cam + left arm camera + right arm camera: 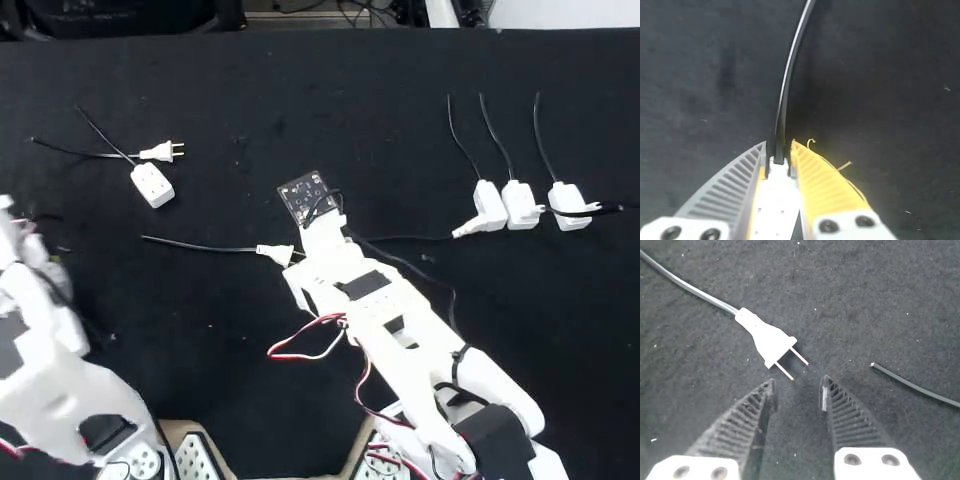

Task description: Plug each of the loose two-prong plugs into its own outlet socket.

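In the left wrist view my left gripper [777, 150] is shut on a white corded piece [776, 200]. Its black cable [787, 85] runs straight out past the fingertips, and I cannot tell whether it is a plug or a socket. My right gripper [796, 387] is open just above the cloth. A white two-prong plug [767, 340] lies right in front of it, prongs pointing at the gap between the fingers. In the high view this plug [275, 253] lies beside the right arm's tip. A second loose plug [160, 152] rests next to a white socket [152, 184].
Three white sockets [520, 203] with black cables sit in a row at the right of the black cloth [300, 100]. A loose black cable end [915, 386] lies close to the right gripper. My left arm [40, 340] stands at the near left edge.
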Available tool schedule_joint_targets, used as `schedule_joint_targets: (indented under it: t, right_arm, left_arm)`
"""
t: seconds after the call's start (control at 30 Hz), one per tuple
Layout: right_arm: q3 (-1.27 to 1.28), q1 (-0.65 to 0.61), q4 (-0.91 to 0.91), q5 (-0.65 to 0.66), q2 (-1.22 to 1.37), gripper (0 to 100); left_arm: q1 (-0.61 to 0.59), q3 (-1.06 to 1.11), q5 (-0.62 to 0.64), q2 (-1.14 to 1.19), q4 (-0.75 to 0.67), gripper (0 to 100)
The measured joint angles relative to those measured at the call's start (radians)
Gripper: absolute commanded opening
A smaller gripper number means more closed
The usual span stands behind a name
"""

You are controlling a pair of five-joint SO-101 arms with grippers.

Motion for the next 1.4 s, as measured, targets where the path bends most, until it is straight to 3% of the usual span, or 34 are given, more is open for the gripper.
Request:
schedule_joint_targets:
  t: [0.23, 0.33, 0.43, 0.6, 0.73, 1.1, 1.3, 1.4]
  right_arm:
    - [0.0, 0.0, 0.0, 0.0, 0.0, 13.4]
    - [0.0, 0.0, 0.0, 0.0, 0.0, 13.4]
    - [0.0, 0.0, 0.0, 0.0, 0.0, 13.4]
    - [0.0, 0.0, 0.0, 0.0, 0.0, 13.4]
    - [0.0, 0.0, 0.0, 0.0, 0.0, 13.4]
    - [0.0, 0.0, 0.0, 0.0, 0.0, 13.4]
    - [0.0, 0.0, 0.021, 0.0, -0.023, 13.4]
    - [0.006, 0.0, 0.077, 0.0, -0.109, 13.6]
  left_arm:
    - [0.361, 0.186, 0.115, -0.212, -0.081, 4]
    - [0.493, 0.187, 0.121, -0.245, -0.08, 15]
    - [0.542, 0.187, 0.121, -0.25, -0.078, 26]
    - [0.543, 0.187, 0.117, -0.264, -0.075, 24]
    - [0.505, 0.187, 0.034, -0.264, -0.075, 23]
    - [0.166, 0.196, -0.336, -0.264, -0.092, 23]
    - [0.203, 0.311, -0.394, -0.264, -0.103, 23]
    - [0.269, 0.394, -0.376, -0.267, -0.183, 23]
